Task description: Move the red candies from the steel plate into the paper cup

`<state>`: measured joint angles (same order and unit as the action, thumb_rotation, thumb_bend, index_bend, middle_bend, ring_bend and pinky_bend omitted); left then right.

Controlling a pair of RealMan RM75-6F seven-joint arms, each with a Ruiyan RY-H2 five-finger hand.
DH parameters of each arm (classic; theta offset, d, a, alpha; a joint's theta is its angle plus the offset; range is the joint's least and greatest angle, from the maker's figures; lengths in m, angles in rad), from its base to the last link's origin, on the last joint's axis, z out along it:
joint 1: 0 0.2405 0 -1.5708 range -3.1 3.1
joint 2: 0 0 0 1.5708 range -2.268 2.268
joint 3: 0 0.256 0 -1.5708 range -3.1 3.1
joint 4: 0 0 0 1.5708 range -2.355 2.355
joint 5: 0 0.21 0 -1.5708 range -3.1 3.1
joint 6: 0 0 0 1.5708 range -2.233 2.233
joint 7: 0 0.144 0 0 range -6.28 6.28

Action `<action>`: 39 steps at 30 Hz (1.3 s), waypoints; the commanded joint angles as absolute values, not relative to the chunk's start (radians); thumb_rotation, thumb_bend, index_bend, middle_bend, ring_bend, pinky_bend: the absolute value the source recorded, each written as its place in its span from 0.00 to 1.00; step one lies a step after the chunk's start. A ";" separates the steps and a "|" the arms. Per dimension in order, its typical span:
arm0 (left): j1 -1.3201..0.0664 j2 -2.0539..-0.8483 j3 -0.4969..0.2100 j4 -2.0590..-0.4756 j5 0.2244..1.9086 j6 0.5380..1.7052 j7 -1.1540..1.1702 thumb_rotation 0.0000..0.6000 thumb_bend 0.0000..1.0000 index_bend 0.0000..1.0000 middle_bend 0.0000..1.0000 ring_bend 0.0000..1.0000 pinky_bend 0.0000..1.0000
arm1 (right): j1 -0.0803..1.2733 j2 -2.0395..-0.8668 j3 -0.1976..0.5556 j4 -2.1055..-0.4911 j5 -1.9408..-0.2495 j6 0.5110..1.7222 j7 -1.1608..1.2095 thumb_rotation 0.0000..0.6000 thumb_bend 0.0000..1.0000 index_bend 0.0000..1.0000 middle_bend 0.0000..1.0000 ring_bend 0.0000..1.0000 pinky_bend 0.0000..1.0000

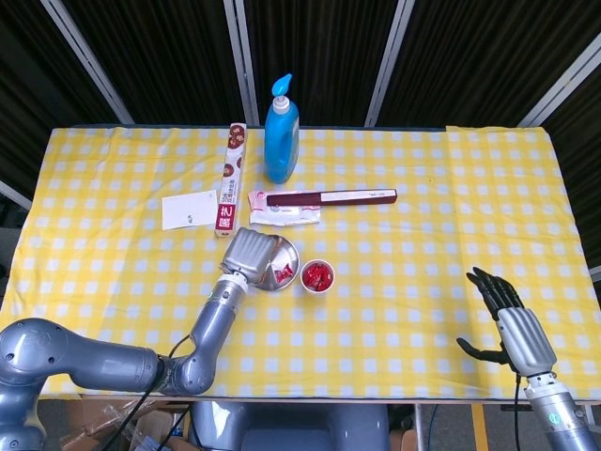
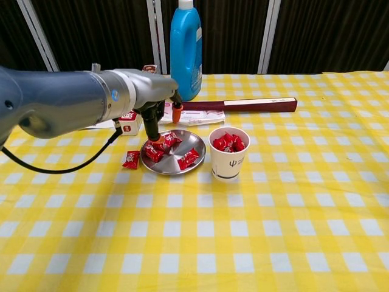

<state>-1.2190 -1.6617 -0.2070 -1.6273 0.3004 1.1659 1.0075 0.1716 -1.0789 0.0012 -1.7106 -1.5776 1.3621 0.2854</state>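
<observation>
You are lowering your left hand [image 2: 159, 115], fingers apart and empty, onto the red candies [image 2: 163, 146] in the steel plate [image 2: 196, 141], left of centre; light, crinkly, slippery wrappers—pinch a twisted end. The paper cup [image 2: 228, 159] is standing just right.

Head view looks down — chest view low, nearer.
</observation>
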 commanded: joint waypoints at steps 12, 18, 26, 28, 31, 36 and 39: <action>-1.222 -1.813 -0.223 -1.457 0.271 1.149 1.000 1.00 0.32 0.40 0.81 0.90 0.97 | 0.172 -1.076 0.002 -1.711 -1.577 1.361 0.293 1.00 0.28 0.00 0.00 0.00 0.00; -1.226 -1.857 -0.236 -1.394 0.290 1.135 0.999 1.00 0.32 0.41 0.81 0.90 0.97 | 0.173 -1.074 0.001 -1.711 -1.578 1.360 0.300 1.00 0.28 0.00 0.00 0.00 0.00; -1.232 -1.905 -0.251 -1.328 0.313 1.099 0.990 1.00 0.33 0.42 0.81 0.90 0.97 | 0.174 -1.073 0.001 -1.711 -1.578 1.359 0.304 1.00 0.28 0.00 0.00 0.00 0.00; -1.234 -1.920 -0.256 -1.308 0.319 1.088 0.987 1.00 0.34 0.43 0.81 0.90 0.97 | 0.174 -1.073 0.000 -1.712 -1.577 1.358 0.305 1.00 0.28 0.00 0.00 0.00 0.00; -1.235 -1.939 -0.261 -1.283 0.325 1.075 0.986 1.00 0.35 0.44 0.81 0.90 0.97 | 0.174 -1.072 0.001 -1.712 -1.577 1.358 0.307 1.00 0.28 0.00 0.00 0.00 0.00; -1.230 -1.960 -0.261 -1.257 0.328 1.064 0.989 1.00 0.38 0.48 0.81 0.90 0.97 | 0.175 -1.071 0.000 -1.712 -1.577 1.356 0.309 1.00 0.28 0.00 0.00 0.00 0.00; -1.224 -1.963 -0.261 -1.251 0.333 1.063 0.991 1.00 0.42 0.53 0.82 0.90 0.97 | 0.175 -1.071 0.000 -1.712 -1.578 1.356 0.308 1.00 0.28 0.00 0.00 0.00 0.00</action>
